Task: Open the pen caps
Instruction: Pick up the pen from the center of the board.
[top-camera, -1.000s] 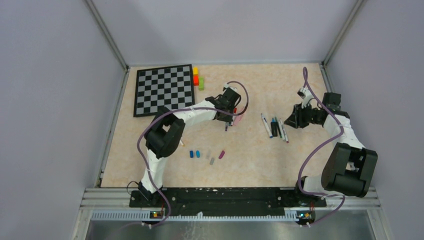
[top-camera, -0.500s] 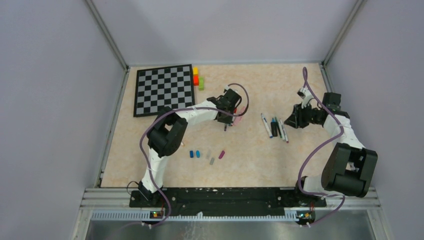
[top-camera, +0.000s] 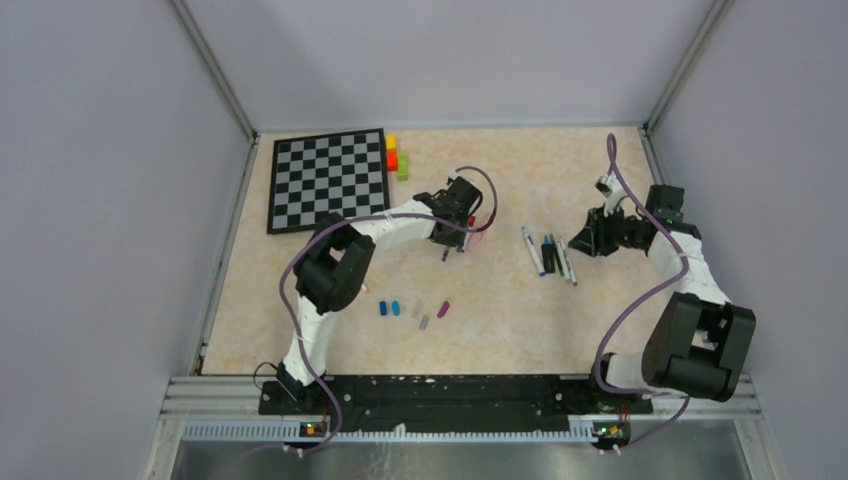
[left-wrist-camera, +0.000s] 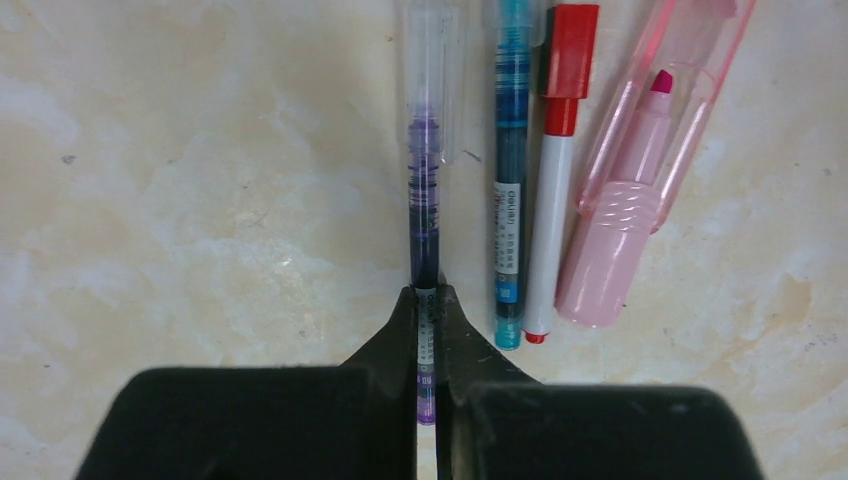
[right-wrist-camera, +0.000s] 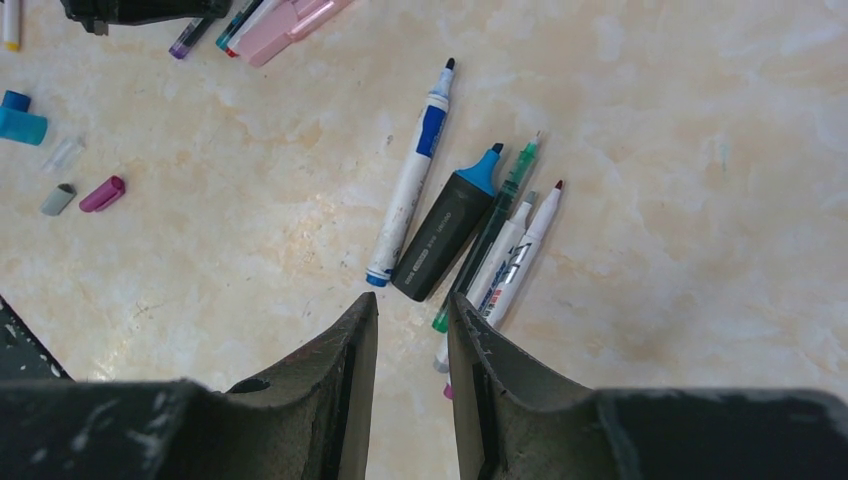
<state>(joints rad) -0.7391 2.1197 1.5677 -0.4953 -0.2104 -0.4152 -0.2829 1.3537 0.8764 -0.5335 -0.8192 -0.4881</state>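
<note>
The purple pen (left-wrist-camera: 424, 190) lies flat on the surface (left-wrist-camera: 200, 150), with its clear cap (left-wrist-camera: 430, 60) on the far end. The left tool (left-wrist-camera: 427, 312) is clenched on the rear of the barrel, which leaves the cap end free for pulling. A teal pen (left-wrist-camera: 511, 200), a red marker (left-wrist-camera: 555, 200) and a pink highlighter (left-wrist-camera: 625, 230) lie just beside it, all capped. The right tool (right-wrist-camera: 412, 320) hangs parted and grasps nothing, above the uncapped pens (right-wrist-camera: 445, 235). It is probably waiting to take the cap.

Chessboard (top-camera: 328, 180) far left, blocks (top-camera: 396, 157) just beside its right edge — pen caps (top-camera: 396, 307) nearer the front, pens (top-camera: 548, 254) behind them
</note>
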